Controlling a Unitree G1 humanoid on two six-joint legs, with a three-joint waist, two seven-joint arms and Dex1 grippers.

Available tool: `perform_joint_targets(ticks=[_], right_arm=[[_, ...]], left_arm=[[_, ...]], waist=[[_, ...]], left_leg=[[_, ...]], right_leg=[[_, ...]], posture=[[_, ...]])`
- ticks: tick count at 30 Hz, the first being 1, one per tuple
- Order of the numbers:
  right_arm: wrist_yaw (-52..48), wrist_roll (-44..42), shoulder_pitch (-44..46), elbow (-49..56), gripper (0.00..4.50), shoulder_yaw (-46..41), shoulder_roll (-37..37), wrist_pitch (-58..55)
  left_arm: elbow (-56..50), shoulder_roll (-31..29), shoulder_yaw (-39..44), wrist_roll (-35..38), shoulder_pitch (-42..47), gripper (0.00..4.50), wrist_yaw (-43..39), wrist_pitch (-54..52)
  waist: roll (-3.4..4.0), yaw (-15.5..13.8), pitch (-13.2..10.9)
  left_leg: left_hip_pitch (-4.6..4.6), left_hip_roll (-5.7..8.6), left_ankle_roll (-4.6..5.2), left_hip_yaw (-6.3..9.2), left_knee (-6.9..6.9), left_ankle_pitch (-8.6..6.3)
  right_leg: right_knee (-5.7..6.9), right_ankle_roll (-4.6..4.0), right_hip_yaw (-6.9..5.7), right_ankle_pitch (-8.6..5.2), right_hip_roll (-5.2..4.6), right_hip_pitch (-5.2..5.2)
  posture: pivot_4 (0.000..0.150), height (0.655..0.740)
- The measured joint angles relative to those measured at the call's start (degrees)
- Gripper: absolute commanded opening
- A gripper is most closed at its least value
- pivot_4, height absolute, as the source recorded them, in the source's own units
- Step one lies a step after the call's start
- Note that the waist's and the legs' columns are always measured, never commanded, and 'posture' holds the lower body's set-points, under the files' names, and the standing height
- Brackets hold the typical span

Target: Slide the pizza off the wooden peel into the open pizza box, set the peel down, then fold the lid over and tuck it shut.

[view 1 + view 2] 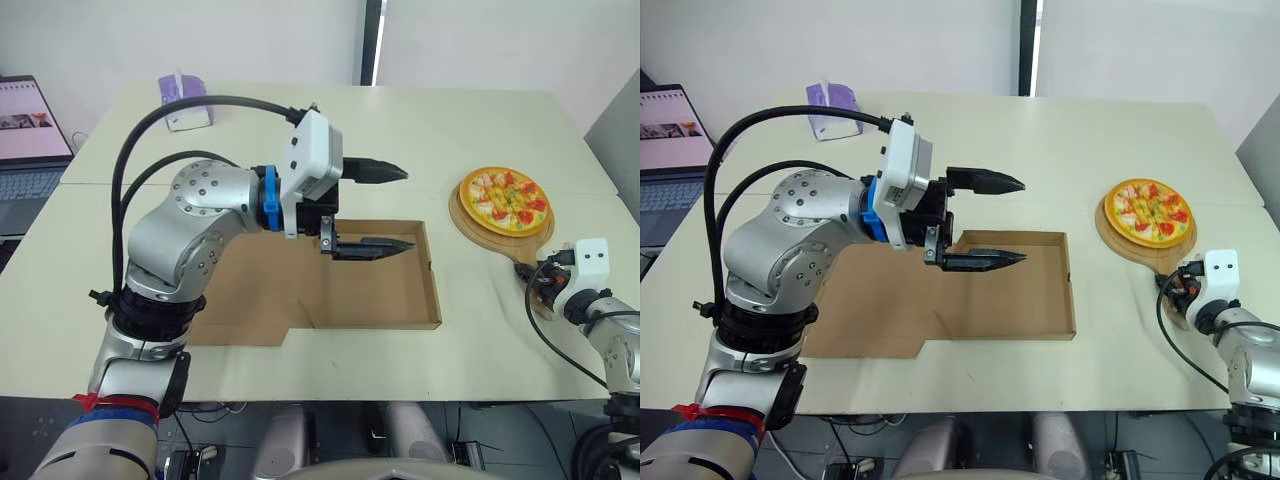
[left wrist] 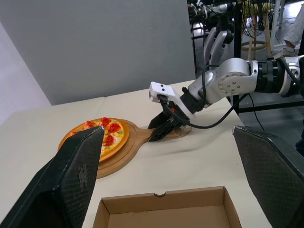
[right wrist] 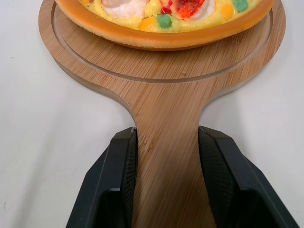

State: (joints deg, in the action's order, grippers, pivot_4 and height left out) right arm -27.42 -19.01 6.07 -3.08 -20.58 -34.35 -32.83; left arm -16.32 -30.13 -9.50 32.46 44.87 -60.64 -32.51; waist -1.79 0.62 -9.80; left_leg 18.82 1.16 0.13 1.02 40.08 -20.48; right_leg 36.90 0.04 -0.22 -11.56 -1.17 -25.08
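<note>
Cream table (image 1: 450, 120), made of several tops pushed together. White wall (image 1: 200, 40) behind it, with a dark vertical strip in the middle. Laptop (image 1: 25, 150) at the far left, screen lit. Purple tissue box (image 1: 185, 103) on the far left part of the table.

Cardboard box (image 1: 436, 290) lies open at table centre, tray empty. Its lid (image 1: 250, 300) is laid flat on the table toward the robot's left.

Pizza (image 1: 505, 200) sits on the round wooden peel (image 1: 472, 228), flat on the table. Both are to the right of the box, near it but apart. The peel handle points toward the robot's right arm.

Right gripper (image 3: 166, 135) is low at the table, on the peel handle. Its fingers (image 3: 124, 161) are one on each side of the handle, narrow gap, both pressed against the handle's edges: grasping the peel. The peel is flat on the table, not lifted.

Left gripper (image 1: 408, 208) hangs in the air over the box tray, pointing toward the pizza. Its fingers (image 2: 78, 161) are spread wide, released, holding nothing and touching nothing. The lower finger is above the tray floor, the upper one beyond the tray's far wall, at about the same height.

The left wrist view looks across the tray's far wall to the pizza and the right arm, with a grey wall beyond.
</note>
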Motion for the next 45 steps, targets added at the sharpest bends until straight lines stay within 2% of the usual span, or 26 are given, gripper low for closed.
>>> perform_joint_targets(ticks=[2,8,13,17,19,25,31,45], right_arm=[[-0.5,0.0,0.7,-0.1,1.63,0.4,-0.7,-0.7],[-7.2,-0.3,10.2,-1.4,1.63,4.7,-6.4,-3.7],[-14.0,-0.8,18.2,-2.0,1.63,6.7,-9.9,-3.1],[-19.9,-0.4,22.4,-4.0,1.63,10.7,-10.2,0.3],[-23.5,1.0,24.1,-6.3,1.63,13.1,-10.2,6.0],[-28.5,4.0,24.7,-10.9,1.63,16.8,-7.9,19.1],[-29.4,5.4,24.9,-13.3,1.63,18.4,-6.2,24.2],[-31.3,7.1,23.3,-13.5,1.63,18.5,-5.4,33.8]], left_arm=[[1.3,0.0,0.5,0.0,0.4,4.5,0.1,0.1],[6.0,-1.1,4.2,0.7,3.7,4.5,0.0,-0.8],[9.2,-4.7,5.3,0.1,3.9,4.5,-1.6,-0.6],[9.8,-8.0,5.8,0.1,3.7,4.5,-2.8,-1.0],[9.8,-10.3,7.2,0.4,3.7,4.5,-3.2,-2.2],[8.4,-12.7,9.4,1.4,3.6,4.5,-3.3,-4.7],[6.3,-13.9,9.9,1.7,2.4,4.5,-3.6,-6.4],[4.2,-18.1,9.9,3.5,0.3,4.5,-5.7,-9.3]], waist=[[0.05,0.1,0.0],[0.7,0.9,-0.5],[0.71,0.9,-0.5],[0.69,0.8,-0.5],[0.68,0.8,-0.5],[0.67,0.2,-0.5],[0.68,-0.2,-0.5],[0.68,-0.3,-0.5]], left_leg=[[0.03,0.01,0.0,-0.02,0.0,0.0],[0.07,0.08,0.01,-0.1,-0.06,0.01],[0.19,0.05,0.01,0.17,-0.08,0.01],[0.3,0.1,0.06,0.19,-0.07,-0.02],[0.36,0.11,0.06,0.2,-0.07,-0.02],[0.53,0.14,0.04,0.29,0.01,-0.01],[1.07,0.14,0.0,0.29,0.14,0.01],[1.06,0.14,0.0,0.27,0.16,0.01]], right_leg=[[0.02,-0.01,0.02,0.0,0.0,-0.06],[0.06,-0.01,0.16,0.01,0.0,-0.26],[-0.05,-0.02,-0.18,0.01,-0.06,-0.32],[-0.09,-0.02,-0.23,0.02,-0.15,-0.38],[-0.09,-0.02,-0.25,0.01,-0.17,-0.46],[-0.07,-0.02,-0.35,0.02,-0.25,-0.53],[0.08,-0.05,-0.35,0.04,-0.26,-1.11],[0.08,-0.05,-0.35,0.04,-0.26,-1.09]], posture=[[0.15,0.74],[0.15,0.74],[0.15,0.74],[0.15,0.74],[0.15,0.74],[0.15,0.74],[0.15,0.74],[0.15,0.74]])
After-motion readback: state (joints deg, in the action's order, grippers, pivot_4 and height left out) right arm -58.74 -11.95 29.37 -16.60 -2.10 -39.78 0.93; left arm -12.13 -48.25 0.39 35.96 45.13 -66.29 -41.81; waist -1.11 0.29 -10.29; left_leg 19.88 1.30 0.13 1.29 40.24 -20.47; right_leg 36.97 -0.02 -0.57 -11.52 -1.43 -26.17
